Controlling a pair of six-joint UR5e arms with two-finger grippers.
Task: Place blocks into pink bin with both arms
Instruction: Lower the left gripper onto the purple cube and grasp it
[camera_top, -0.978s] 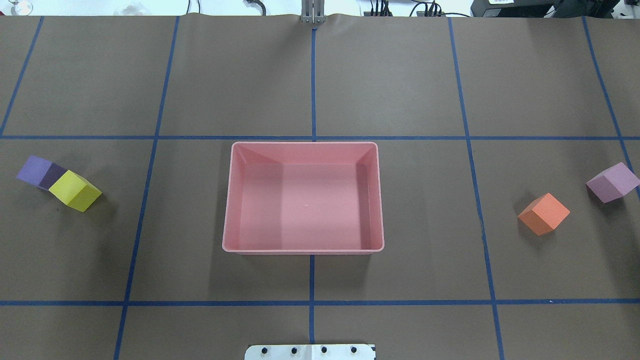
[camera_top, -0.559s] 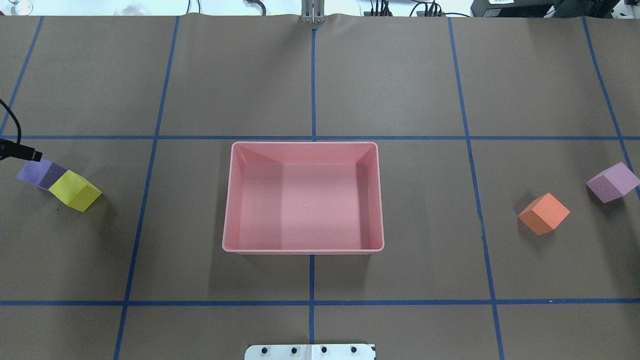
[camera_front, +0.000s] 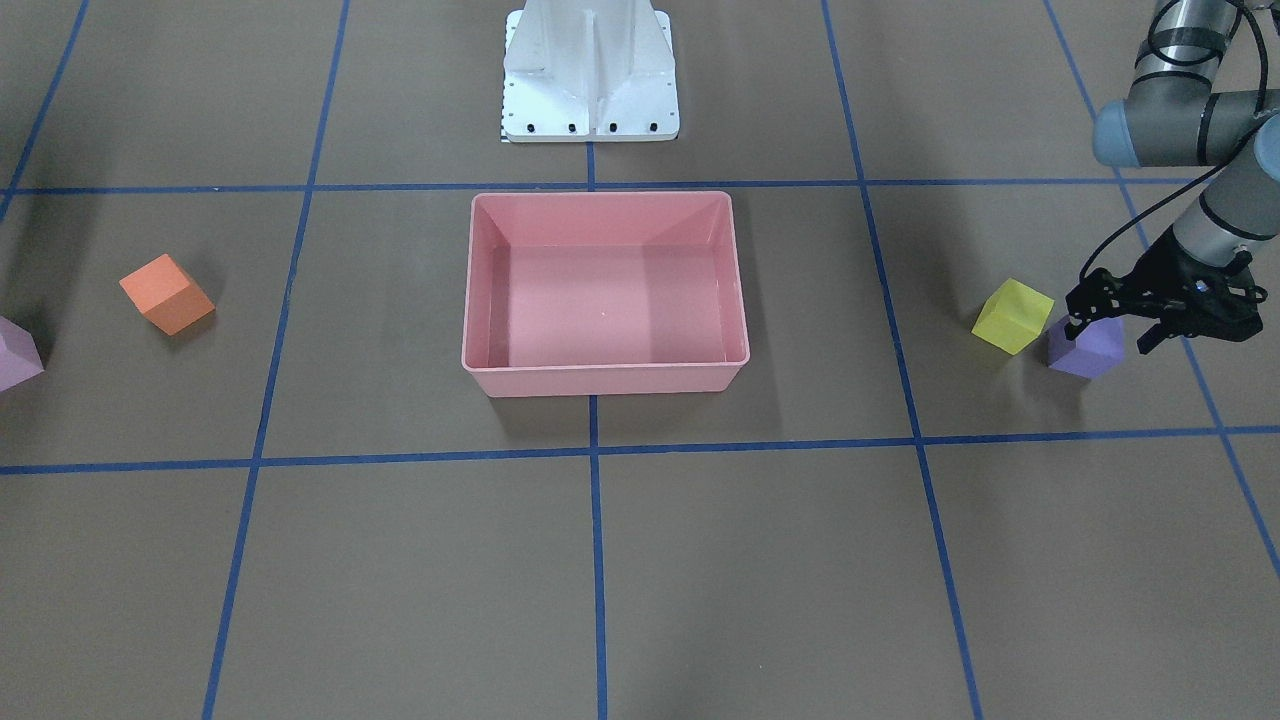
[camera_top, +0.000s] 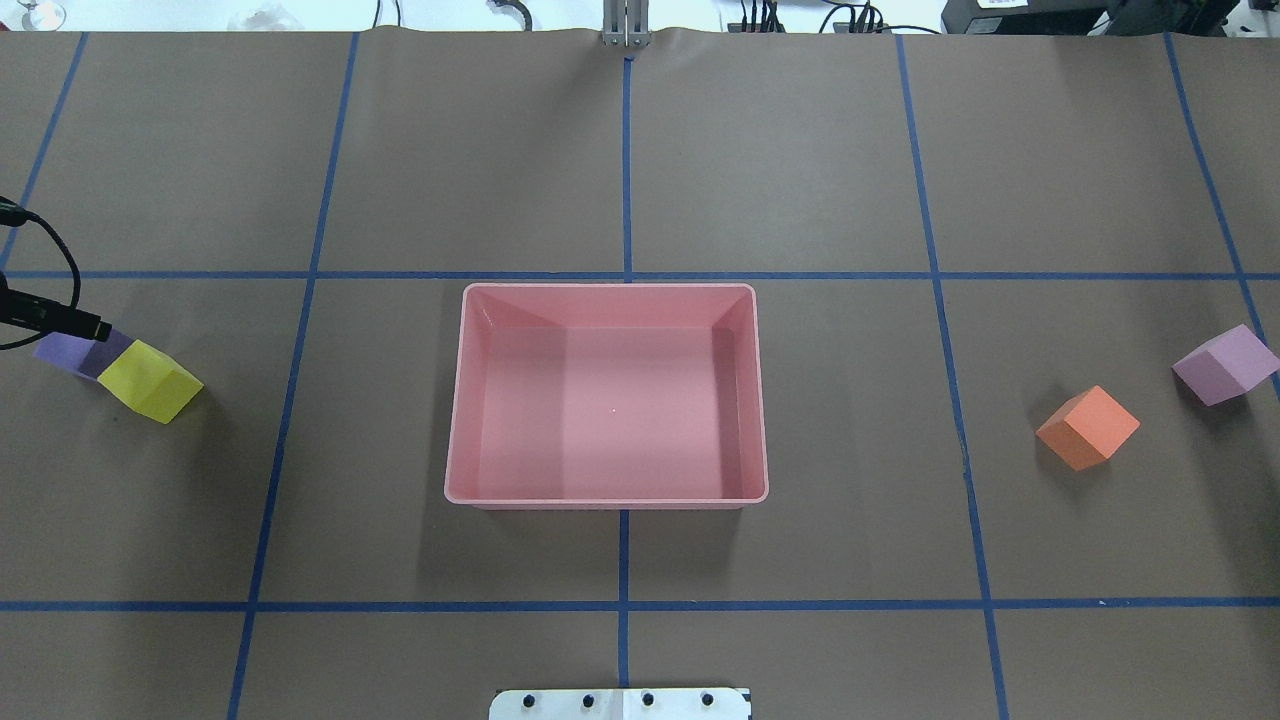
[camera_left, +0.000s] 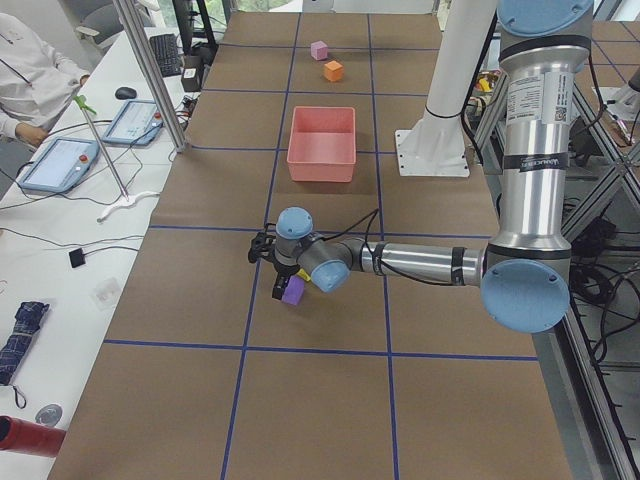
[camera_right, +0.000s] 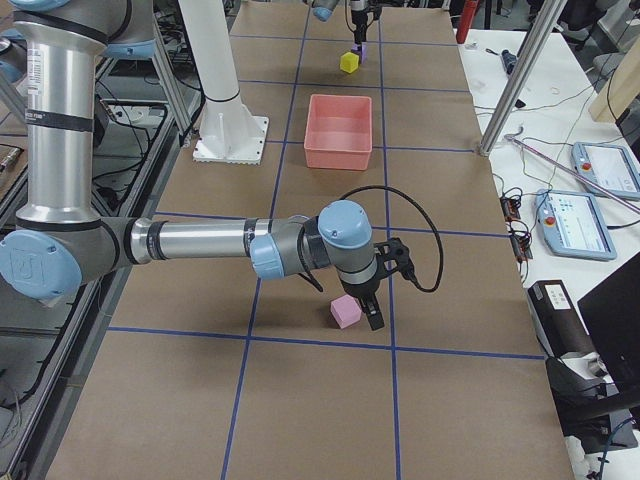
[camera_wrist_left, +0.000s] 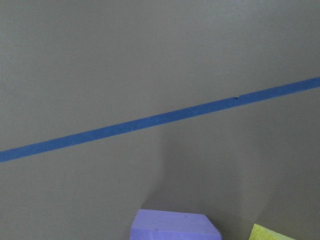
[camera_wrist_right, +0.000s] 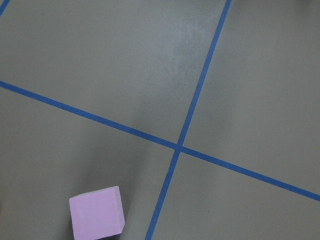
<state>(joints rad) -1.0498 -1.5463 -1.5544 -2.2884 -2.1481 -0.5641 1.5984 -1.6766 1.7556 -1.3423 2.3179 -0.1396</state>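
Starting at the left of the overhead view, my left claw (camera_front: 1108, 333) hangs spread wide over the purple block (camera_top: 70, 352). The front camera shows one finger to each side, holding nothing. The yellow block (camera_top: 150, 380) sits just beside the purple one, so close that I cannot tell whether they touch. In the middle, the pink bin (camera_top: 610, 497) holds nothing. Further right the orange block (camera_top: 1088, 428) lies on the table (camera_top: 850, 150), and the light pink-lilac block (camera_top: 1225, 365) is near it at the right edge. My right claw (camera_right: 372, 310) hovers just beside that lilac cube, but only a side camera catches it, with its jaws wide open.

By my reckoning nothing of the job is done. All four blocks are on the table, well apart from the bin, two on either side. Each arm looks lined up for a first pick, so four pickups and drops are left.

As for writing, the blocks and bin carry none. There is dark print on the upright tube of my left arm (camera_left: 530, 150), too small to read.
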